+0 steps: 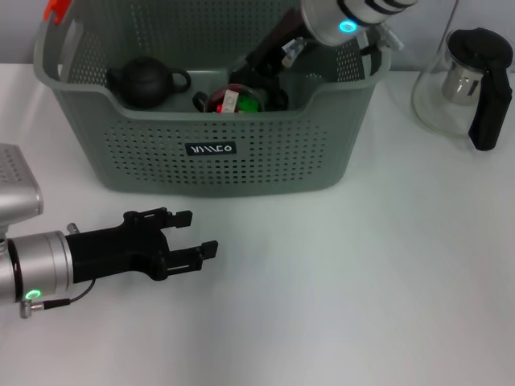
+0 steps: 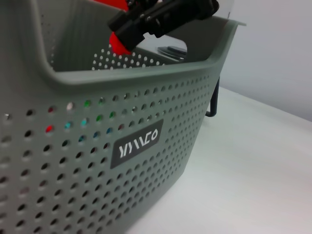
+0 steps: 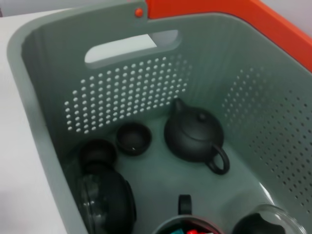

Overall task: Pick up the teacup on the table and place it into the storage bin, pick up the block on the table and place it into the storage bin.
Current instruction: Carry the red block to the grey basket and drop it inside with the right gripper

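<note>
The grey-green storage bin point(image 1: 201, 173) stands at the back of the table; its perforated side point(image 2: 135, 144) fills the left wrist view. Inside it the right wrist view shows a small black teacup point(image 3: 133, 138), a second dark cup point(image 3: 97, 152) and a black teapot point(image 3: 195, 135). Red and green blocks point(image 1: 233, 100) lie in a glass mug inside the bin. My right gripper point(image 1: 261, 68) reaches down into the bin from the right rim. My left gripper point(image 1: 197, 233) rests low over the table in front of the bin, open and holding nothing.
A glass pitcher with a black handle and lid point(image 1: 471, 84) stands on the table right of the bin. The bin's orange handle joint point(image 1: 55, 8) sticks up at its back left corner. White tabletop point(image 1: 346, 281) spreads in front.
</note>
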`<state>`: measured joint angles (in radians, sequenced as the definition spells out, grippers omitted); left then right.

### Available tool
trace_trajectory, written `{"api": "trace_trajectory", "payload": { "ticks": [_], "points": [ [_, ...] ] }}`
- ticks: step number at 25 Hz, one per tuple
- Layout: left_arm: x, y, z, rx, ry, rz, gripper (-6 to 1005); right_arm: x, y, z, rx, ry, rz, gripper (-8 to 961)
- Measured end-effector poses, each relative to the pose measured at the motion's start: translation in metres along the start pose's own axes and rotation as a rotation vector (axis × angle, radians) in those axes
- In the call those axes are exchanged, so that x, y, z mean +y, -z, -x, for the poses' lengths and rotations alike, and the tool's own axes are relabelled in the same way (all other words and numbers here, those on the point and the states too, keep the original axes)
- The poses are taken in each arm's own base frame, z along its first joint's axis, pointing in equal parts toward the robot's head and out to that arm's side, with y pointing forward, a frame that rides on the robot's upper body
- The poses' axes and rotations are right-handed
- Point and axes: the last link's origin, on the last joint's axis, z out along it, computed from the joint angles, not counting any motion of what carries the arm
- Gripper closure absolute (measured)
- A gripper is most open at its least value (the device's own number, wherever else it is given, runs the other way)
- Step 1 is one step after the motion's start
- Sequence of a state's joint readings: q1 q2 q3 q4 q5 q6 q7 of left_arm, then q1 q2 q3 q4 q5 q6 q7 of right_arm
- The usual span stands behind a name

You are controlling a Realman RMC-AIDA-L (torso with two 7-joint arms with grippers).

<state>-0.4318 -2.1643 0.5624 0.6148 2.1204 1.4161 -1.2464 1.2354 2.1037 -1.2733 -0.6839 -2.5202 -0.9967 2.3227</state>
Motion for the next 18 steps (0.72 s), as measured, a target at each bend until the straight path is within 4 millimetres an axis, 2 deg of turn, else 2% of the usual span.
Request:
{"api": "trace_trajectory", "payload": {
  "ticks": [11,18],
  "points": [
    [0.0012,-0.0011,0.0017,-0.002,0.010,0.004,267,0.0079,-0.0050,0.0026,-0.006,0.021,0.015,756],
    [0.0012,-0.0012,0.0015,-0.001,0.010,0.004,268,0.0097,-0.0077,0.0009,-0.007,0.025,0.021,701]
  ]
}}
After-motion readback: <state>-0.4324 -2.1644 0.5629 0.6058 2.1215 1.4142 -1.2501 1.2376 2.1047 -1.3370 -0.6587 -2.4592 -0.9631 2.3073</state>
